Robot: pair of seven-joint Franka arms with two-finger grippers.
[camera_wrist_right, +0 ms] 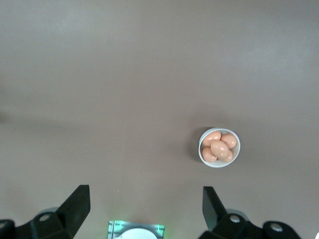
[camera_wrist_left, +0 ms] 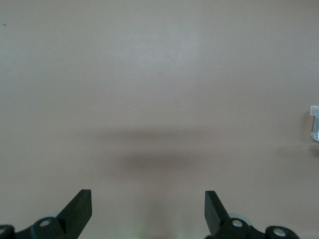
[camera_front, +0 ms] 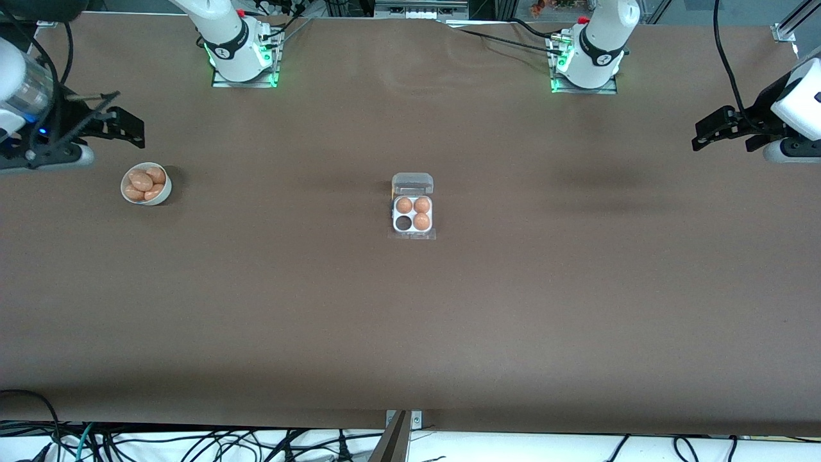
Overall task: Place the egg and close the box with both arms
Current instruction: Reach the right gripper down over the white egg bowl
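The box (camera_front: 412,228) sits open at the middle of the table, its clear lid (camera_front: 412,184) lying flat on the side farther from the front camera. Three eggs (camera_front: 421,221) fill its cells and one cell (camera_front: 403,222) is empty. Several more eggs (camera_front: 141,181) lie in a round white bowl (camera_front: 163,190) toward the right arm's end; the bowl also shows in the right wrist view (camera_wrist_right: 236,152). My right gripper (camera_front: 125,119) (camera_wrist_right: 146,196) is open and empty, up in the air beside the bowl. My left gripper (camera_front: 705,131) (camera_wrist_left: 148,199) is open and empty over bare table at the left arm's end.
The two arm bases (camera_front: 244,61) (camera_front: 587,64) stand along the table edge farthest from the front camera. An edge of the box (camera_wrist_left: 315,124) shows in the left wrist view. Cables hang below the table edge nearest the front camera.
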